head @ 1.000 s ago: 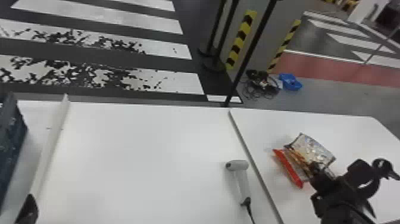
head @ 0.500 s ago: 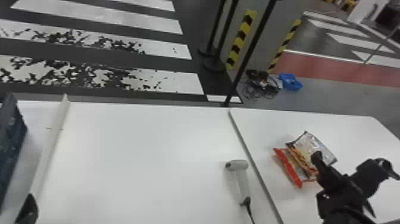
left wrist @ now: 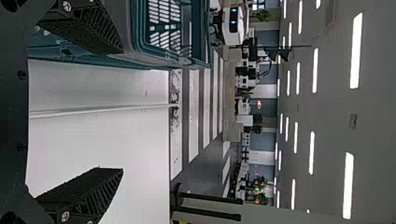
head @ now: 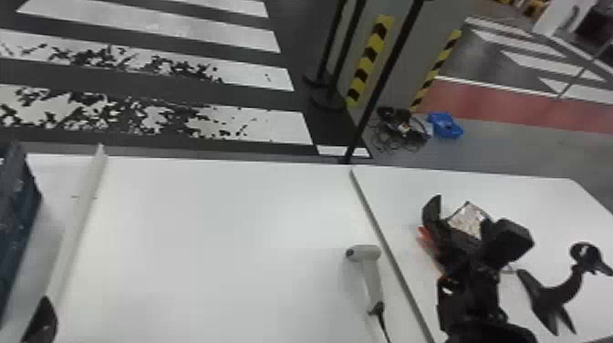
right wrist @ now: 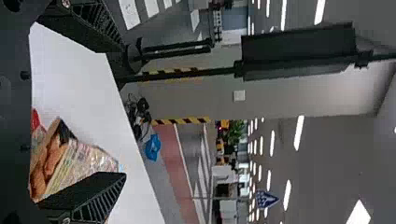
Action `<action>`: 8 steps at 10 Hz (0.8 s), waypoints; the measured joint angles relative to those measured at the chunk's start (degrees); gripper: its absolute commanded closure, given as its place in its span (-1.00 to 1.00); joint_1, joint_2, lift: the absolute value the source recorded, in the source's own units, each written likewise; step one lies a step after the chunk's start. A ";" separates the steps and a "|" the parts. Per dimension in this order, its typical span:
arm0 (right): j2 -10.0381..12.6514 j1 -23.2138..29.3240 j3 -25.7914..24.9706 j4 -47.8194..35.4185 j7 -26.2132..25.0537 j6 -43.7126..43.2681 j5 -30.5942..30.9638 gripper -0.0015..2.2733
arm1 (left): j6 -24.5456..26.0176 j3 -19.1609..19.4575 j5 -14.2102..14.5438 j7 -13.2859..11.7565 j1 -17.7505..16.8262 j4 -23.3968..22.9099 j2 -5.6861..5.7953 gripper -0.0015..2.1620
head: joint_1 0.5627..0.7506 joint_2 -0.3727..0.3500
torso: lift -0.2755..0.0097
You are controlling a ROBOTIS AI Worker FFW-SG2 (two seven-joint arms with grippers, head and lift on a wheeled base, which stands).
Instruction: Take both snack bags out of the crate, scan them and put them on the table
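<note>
Lab-like indoor hall, crosswalk stripes (head: 283, 127) beneath ceiling lights (left wrist: 356, 51)

White tbl (head: 205, 228) w/ crate (head: 16, 214) far L, scanner (head: 372, 276) nr seam (head: 390, 255), snack bags (head: 467, 220) & black stand (head: 554, 296) R.

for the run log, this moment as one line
right gripper: open at snack bags on right table | left gripper: open near crate | scanner: on left table

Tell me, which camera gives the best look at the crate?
The left wrist view, because the rim and slotted openings of the crate show there from close by. The head view catches part of a dark outer side, at that picture's left edge.
</note>
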 measured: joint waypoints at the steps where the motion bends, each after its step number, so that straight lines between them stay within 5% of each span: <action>1: 0.50 1.81 4.83 -1.12 -0.59 -2.79 3.00 -0.96 | 0.00 0.02 -0.03 0.00 0.00 -0.10 -0.07 -0.91 | 0.41 -0.81 | 0.28; 5: 0.91 9.02 21.67 -2.92 -5.99 -14.78 12.64 -0.97 | 0.00 0.21 -0.03 0.00 0.32 -0.24 -0.09 -0.91 | 0.41 -0.26 | 0.28; 8: 1.71 13.24 28.06 -2.68 -8.24 -18.15 16.54 -0.97 | -0.38 -0.21 -0.25 0.00 0.37 -0.31 -0.11 -0.91 | 0.41 0.01 | 0.28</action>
